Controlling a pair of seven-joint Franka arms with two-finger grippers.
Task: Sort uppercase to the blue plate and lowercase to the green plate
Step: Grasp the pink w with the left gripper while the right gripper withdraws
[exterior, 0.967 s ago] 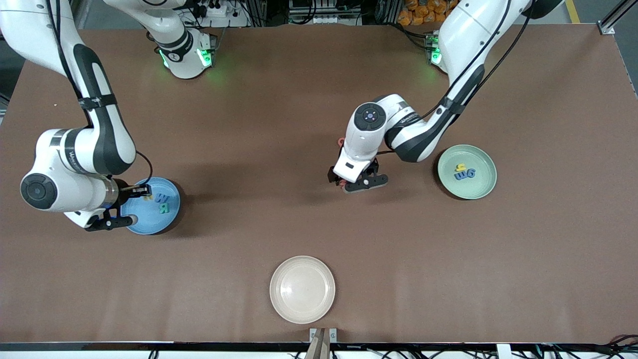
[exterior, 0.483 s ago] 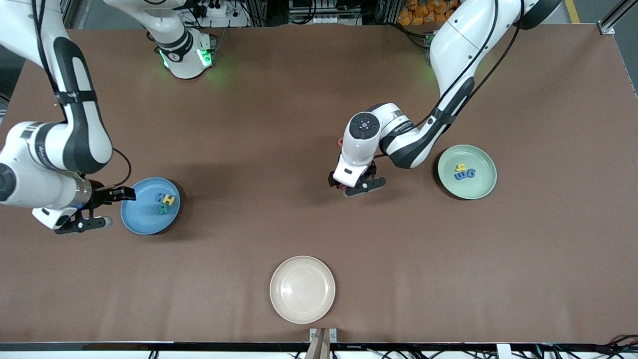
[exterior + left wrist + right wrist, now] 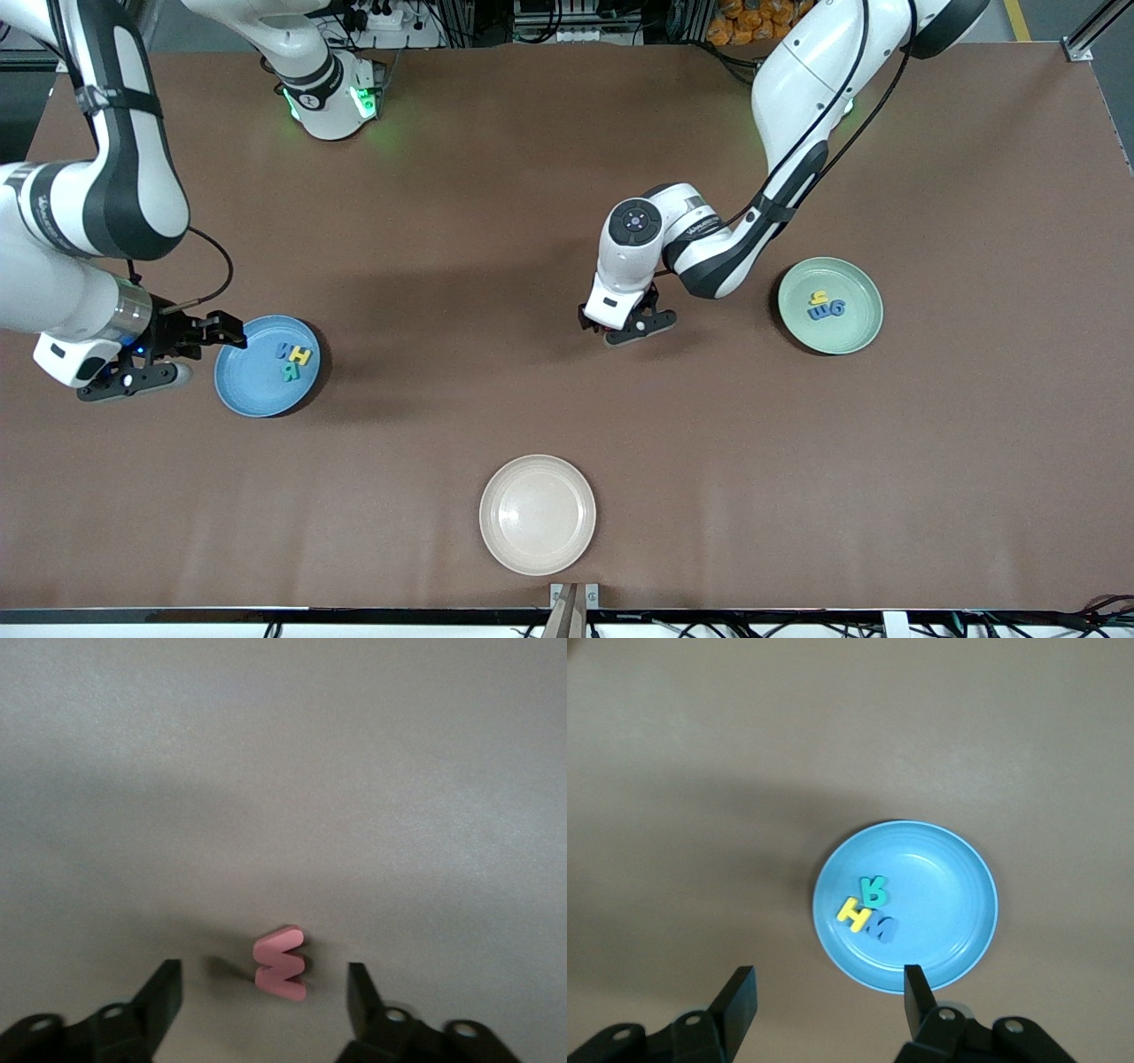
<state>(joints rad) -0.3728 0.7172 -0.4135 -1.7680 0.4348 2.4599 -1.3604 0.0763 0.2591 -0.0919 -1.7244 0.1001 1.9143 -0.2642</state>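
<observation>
The blue plate [image 3: 252,390] holds the blue W [image 3: 285,351], yellow H [image 3: 301,356] and teal R [image 3: 291,372]; all show in the right wrist view too, plate [image 3: 957,864], W [image 3: 883,927], H [image 3: 853,913], R [image 3: 874,891]. My right gripper [image 3: 221,332] is open and empty beside the plate's rim, toward the right arm's end [image 3: 828,992]. The green plate [image 3: 859,332] holds a yellow h [image 3: 819,297], blue m-like letter [image 3: 819,311] and blue g [image 3: 835,307]. My left gripper [image 3: 625,326] is open, low over the mid-table, its fingers on either side of the red m/w-like letter [image 3: 281,964]. The red Q is hidden.
A cream plate [image 3: 538,514] sits near the front camera's edge of the table, midway between the two arms. Bare brown tabletop lies between the plates.
My right gripper left the yellow H on the blue plate and drew back off it toward the right arm's end. My left gripper crept slightly farther from the front camera over the red letter.
</observation>
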